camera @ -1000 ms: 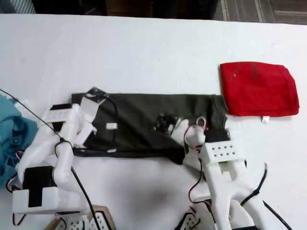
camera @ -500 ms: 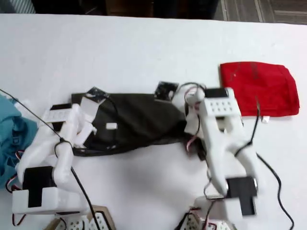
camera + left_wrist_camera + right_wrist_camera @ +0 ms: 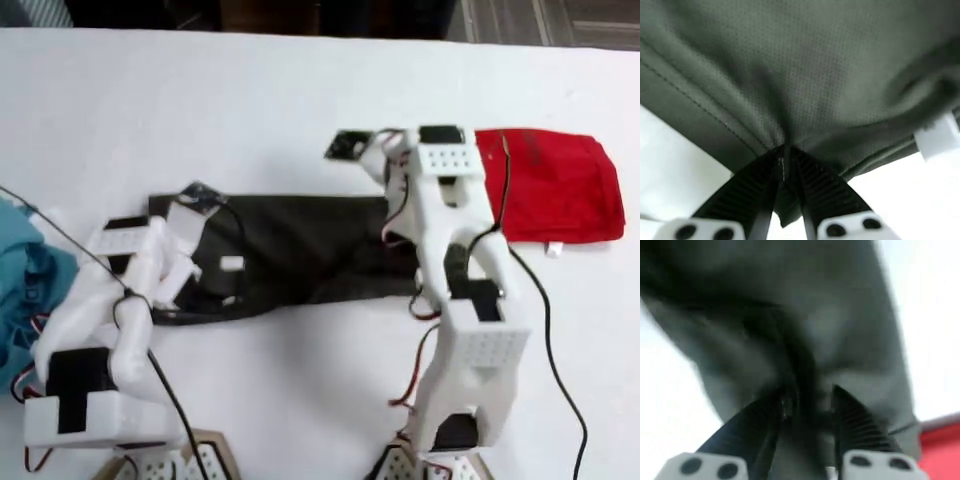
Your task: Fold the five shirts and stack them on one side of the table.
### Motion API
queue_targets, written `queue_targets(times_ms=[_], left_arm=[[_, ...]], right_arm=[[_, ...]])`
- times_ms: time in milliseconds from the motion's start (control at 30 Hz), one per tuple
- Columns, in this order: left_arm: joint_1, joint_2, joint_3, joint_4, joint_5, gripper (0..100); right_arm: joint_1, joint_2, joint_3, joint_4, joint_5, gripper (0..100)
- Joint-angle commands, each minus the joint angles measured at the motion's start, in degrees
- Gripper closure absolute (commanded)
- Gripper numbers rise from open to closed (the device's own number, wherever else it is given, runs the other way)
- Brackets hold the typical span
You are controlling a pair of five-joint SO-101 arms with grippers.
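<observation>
High view first: the white worktop [image 3: 250,100] fills nearly the whole frame, a plain matte surface, and along the far edge I can see a strip of dark floor [image 3: 560,20] and some dark furniture I can't make out. The dark green shirt [image 3: 300,245] lies as a long band across the middle of the worktop, running from my left arm [image 3: 110,300] to my right arm [image 3: 460,290], with a small white label [image 3: 232,264] showing on it near the left arm. A folded red shirt [image 3: 560,185] sits on the far right side of the worktop, flat and squared off, with the right arm covering its left edge. A bunched teal shirt [image 3: 15,270] pokes in at the left edge. A black cable [image 3: 545,300] trails off the right arm over the bare surface. In the left wrist view the left jaws are pressed together on a ridge of the green fabric, which puckers where they bite; white worktop shows on both sides. In the right wrist view the right jaws pinch a thick gather of the same dark cloth, which is drawn up taut from them, with a corner of red beside it and bright worktop behind.
</observation>
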Motion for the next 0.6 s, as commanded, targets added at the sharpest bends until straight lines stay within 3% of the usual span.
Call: queue_targets(times_ms=[0, 200, 333, 567], left_arm=[[-2.2, -0.35, 0.48, -1.41, 0.35, 97], [-2.2, -0.35, 0.48, -1.41, 0.35, 97], [-2.2, -0.35, 0.48, -1.41, 0.35, 97], [-2.11, -0.35, 0.48, -1.41, 0.35, 97]], right_arm=[[1.45, 2.15, -8.7, 0.57, -1.93, 84.3], [3.03, 2.42, -16.88, 3.47, -10.73, 87.7], [3.21, -0.04, -18.11, 12.97, -12.31, 98.3], [2.24, -9.8, -0.09, 15.34, -11.96, 97.6]])
